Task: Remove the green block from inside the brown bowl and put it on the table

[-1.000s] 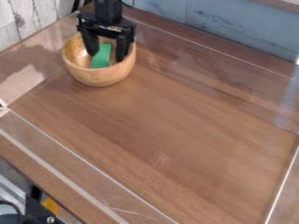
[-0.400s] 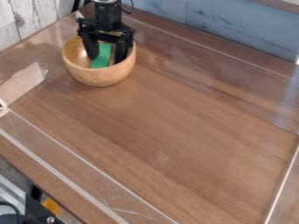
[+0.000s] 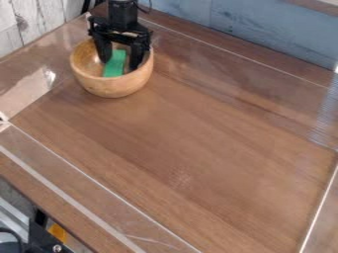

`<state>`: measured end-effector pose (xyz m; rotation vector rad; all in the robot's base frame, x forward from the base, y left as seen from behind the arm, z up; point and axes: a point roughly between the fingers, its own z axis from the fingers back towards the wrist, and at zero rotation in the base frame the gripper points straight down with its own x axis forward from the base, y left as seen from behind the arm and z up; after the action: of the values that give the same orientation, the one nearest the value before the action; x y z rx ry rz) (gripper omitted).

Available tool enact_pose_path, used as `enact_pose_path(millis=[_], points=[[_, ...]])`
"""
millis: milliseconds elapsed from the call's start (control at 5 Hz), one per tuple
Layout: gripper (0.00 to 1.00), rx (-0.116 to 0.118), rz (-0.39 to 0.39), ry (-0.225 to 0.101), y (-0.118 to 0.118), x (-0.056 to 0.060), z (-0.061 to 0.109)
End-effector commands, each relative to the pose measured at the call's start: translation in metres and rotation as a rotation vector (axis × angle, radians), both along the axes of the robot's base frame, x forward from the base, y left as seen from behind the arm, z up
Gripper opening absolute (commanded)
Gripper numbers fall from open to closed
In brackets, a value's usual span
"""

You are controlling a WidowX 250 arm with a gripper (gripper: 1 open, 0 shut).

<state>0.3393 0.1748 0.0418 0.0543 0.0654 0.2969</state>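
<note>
The brown bowl (image 3: 95, 84) stands at the far left of the table (image 3: 199, 148). Inside it lies the green block (image 3: 115, 62), leaning against the bowl's back wall. My gripper (image 3: 118, 57) hangs straight down into the bowl, open, with one black finger on each side of the block. I cannot tell whether the fingers touch the block. The arm above covers the bowl's far rim.
Clear plastic walls (image 3: 79, 173) edge the tabletop at the front, the left and the back. A pale wooden wall lies beyond the back edge. The wide wood-grain surface stretches to the right and front of the bowl.
The gripper has sunk slightly lower into the bowl around the block. The block and bowl have not moved.
</note>
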Motion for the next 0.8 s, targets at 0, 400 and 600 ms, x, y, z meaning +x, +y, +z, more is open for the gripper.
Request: enact_pose_path(millis=[0, 400, 600], points=[[1.00, 0.002, 0.023, -0.003, 0.010, -0.001, -0.006], [1.00, -0.007, 0.029, 0.016, 0.014, 0.000, -0.021], [1.00, -0.012, 0.032, 0.027, 0.016, 0.001, -0.024]])
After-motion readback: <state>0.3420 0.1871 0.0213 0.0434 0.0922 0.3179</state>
